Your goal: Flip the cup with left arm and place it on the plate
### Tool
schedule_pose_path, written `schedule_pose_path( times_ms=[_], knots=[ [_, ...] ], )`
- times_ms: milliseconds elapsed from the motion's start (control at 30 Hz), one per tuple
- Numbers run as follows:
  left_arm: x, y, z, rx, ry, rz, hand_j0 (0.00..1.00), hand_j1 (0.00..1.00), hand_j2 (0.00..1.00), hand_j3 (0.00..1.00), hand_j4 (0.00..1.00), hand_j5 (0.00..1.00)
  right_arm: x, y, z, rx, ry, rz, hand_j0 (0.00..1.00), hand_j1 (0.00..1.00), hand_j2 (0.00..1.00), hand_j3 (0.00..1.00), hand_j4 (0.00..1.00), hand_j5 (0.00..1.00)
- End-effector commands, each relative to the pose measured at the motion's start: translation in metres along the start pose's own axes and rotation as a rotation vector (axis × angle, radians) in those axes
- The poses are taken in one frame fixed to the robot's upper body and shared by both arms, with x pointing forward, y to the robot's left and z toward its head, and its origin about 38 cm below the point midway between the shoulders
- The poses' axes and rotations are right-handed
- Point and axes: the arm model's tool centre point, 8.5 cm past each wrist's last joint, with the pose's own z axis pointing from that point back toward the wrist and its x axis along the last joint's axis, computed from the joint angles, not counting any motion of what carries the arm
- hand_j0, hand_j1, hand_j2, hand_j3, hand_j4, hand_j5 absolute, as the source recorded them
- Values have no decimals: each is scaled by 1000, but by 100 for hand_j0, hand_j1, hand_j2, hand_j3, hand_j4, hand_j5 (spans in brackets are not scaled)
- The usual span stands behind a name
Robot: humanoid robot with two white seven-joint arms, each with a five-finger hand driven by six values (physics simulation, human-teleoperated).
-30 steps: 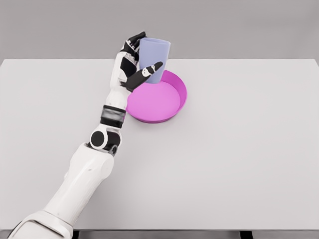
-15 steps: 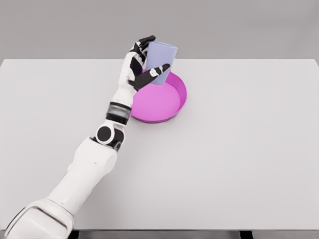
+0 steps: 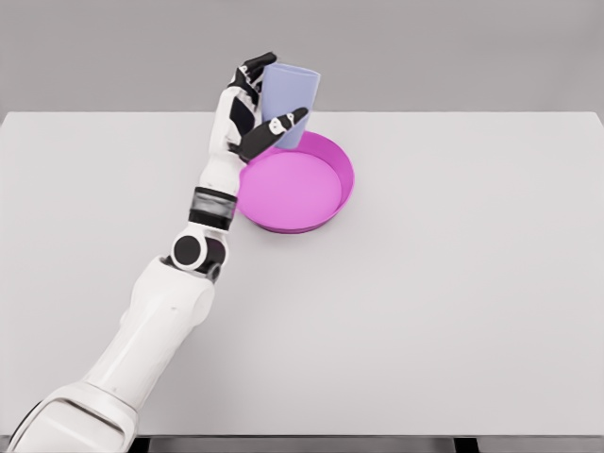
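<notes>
**Cup pulled back from over the plate**

Now the cup (image 3: 292,102) sits upright in the grasp of the left hand (image 3: 247,118), raised above the table (image 3: 453,283) at the far left rim of the plate (image 3: 294,185). Its wider end faces up, so the flip looks done; what is left, by my reading, is the setting down. The thumb crosses the front of the cup and the other fingers (image 3: 253,71) curl around its far side, a firm clasp.

Compared with half a second ago, the cup has shifted left and slightly up, and its lean to the right has straightened. Back then it hung further in over the pink plate; at present only its lower end overlaps the rim. It stands close to where it was a second ago, so the arm has swung out toward the plate and come back.

For the task this means no progress on placement: the cup is not in the plate, and the hand will probably need to carry it right and forward again before lowering. The right arm is out of sight.
</notes>
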Motion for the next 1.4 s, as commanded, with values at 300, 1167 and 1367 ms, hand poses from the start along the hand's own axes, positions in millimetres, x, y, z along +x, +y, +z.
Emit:
schedule_pose_path(
  times_ms=[300, 1167, 1367],
  knots=[
    [5, -6, 7, 14, -22, 51, 48, 48, 48, 48, 48, 48, 0, 0, 0, 0, 0, 0, 100, 100, 100, 100, 100, 100],
    [5, 21, 2, 213, -16, 165, 71, 71, 71, 71, 71, 71, 0, 0, 0, 0, 0, 0, 100, 100, 100, 100, 100, 100],
    [0, 19, 7, 229, 2, 168, 71, 71, 71, 71, 71, 71, 0, 0, 0, 0, 0, 0, 100, 100, 100, 100, 100, 100]
  ],
)
